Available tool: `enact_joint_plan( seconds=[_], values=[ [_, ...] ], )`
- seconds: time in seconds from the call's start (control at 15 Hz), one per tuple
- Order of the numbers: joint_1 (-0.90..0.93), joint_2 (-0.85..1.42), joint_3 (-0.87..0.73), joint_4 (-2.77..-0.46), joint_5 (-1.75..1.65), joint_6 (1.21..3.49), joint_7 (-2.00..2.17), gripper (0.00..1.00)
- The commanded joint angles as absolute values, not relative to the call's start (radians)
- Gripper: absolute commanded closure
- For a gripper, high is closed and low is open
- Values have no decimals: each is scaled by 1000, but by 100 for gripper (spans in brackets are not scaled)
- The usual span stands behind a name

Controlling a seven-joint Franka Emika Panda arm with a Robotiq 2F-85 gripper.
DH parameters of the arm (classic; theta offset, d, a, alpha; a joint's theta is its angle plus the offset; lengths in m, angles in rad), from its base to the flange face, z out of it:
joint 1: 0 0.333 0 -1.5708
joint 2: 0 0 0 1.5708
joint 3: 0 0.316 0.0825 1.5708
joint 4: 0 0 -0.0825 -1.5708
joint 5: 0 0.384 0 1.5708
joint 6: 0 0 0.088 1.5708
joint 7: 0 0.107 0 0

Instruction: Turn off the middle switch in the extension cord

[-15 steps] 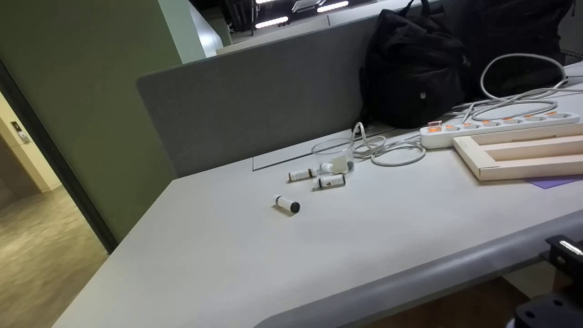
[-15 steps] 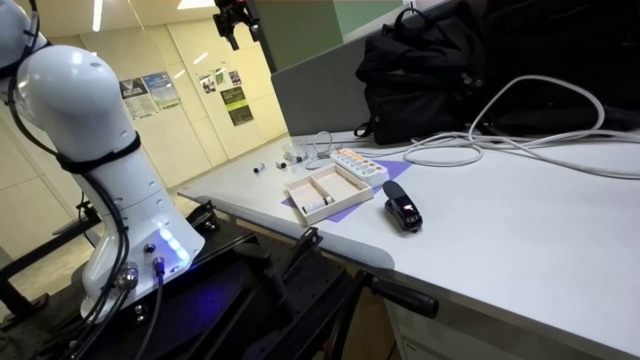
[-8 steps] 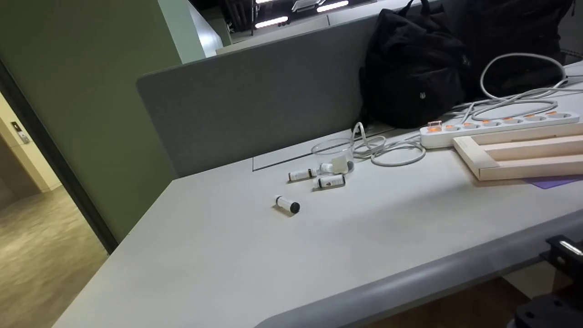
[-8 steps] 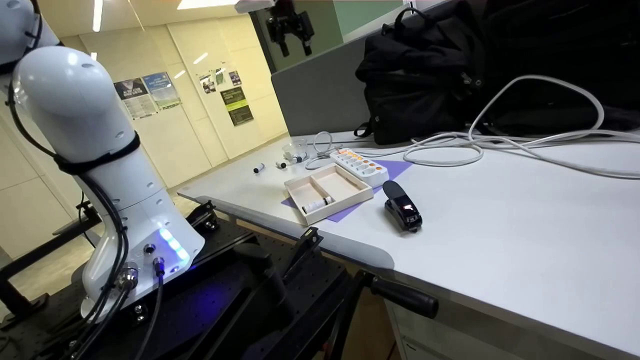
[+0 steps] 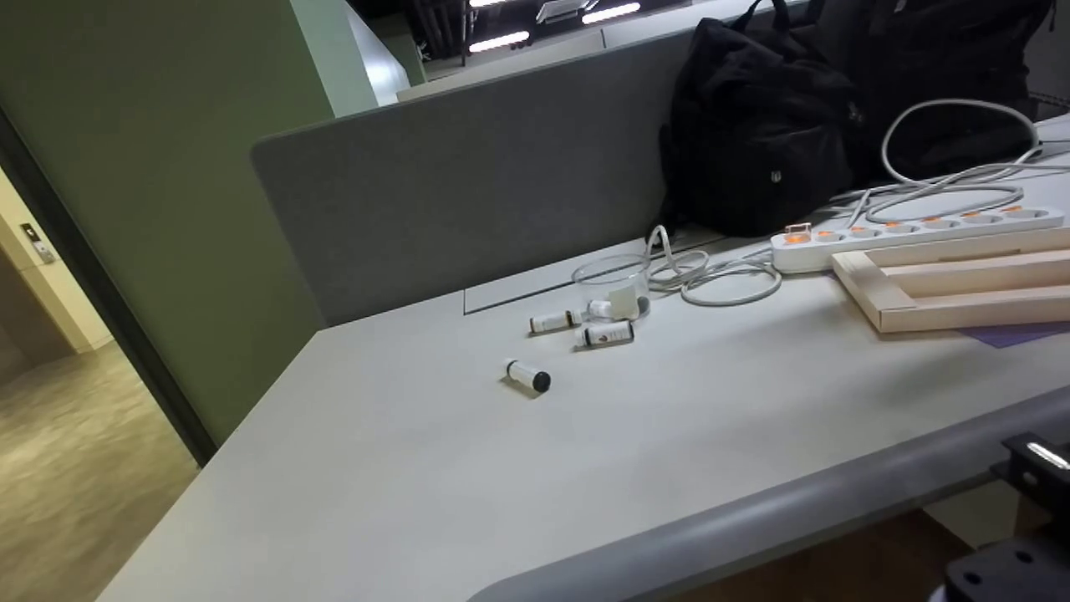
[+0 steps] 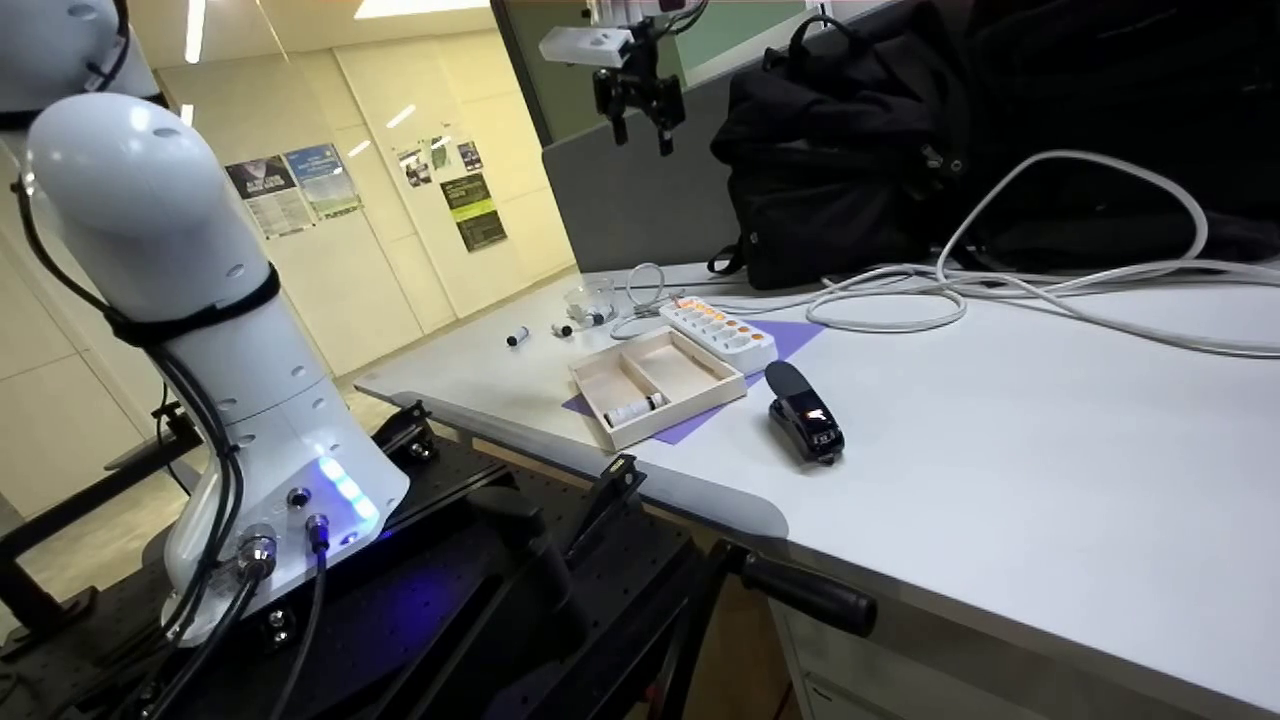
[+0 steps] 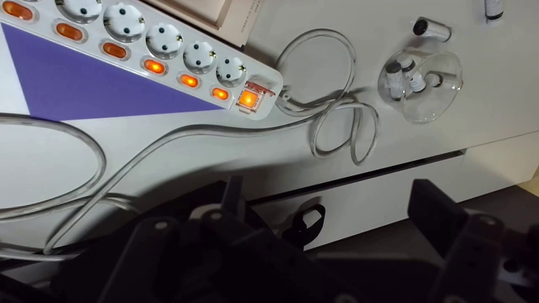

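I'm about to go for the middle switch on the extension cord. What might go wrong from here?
Wrong switch: the orange switches sit close together, and the wrist view cuts off one end of the extension cord, so a miscount seems possible.
Stray contact: the gripper is open, so it might press a neighbouring switch or bump the wooden tray alongside.
Snag: the white cable loops near the strip's visible end and could catch on the gripper.

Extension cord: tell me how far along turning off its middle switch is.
Done: nothing that shows; the likely middle switch, fourth of seven along the strip in the wrist view, glows orange. In hand: the open end effector hangs in the air, apart from the extension cord, gripping nothing. Left: probably reach over, press that switch and check its glow goes out.
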State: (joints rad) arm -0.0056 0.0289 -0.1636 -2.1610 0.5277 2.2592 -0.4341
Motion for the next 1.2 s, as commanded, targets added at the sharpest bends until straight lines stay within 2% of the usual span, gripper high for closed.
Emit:
enact_joint_plan(
  seconds=[0.0,0.2,0.27,0.33,0.53,1.0,1.13],
  values=[
    [-38,27,-130,-2159,526,2257,-432,0],
    [-40,49,-128,-2157,512,2285,-403,0],
    [-46,79,-124,-2157,510,2333,-381,9],
    [-56,111,-122,-2152,516,2364,-367,26],
    [-82,210,-115,-2141,504,2462,-296,49],
    [-106,370,-116,-2129,351,2485,-65,96],
    [-104,392,-120,-2133,318,2506,-22,100]
  ],
)
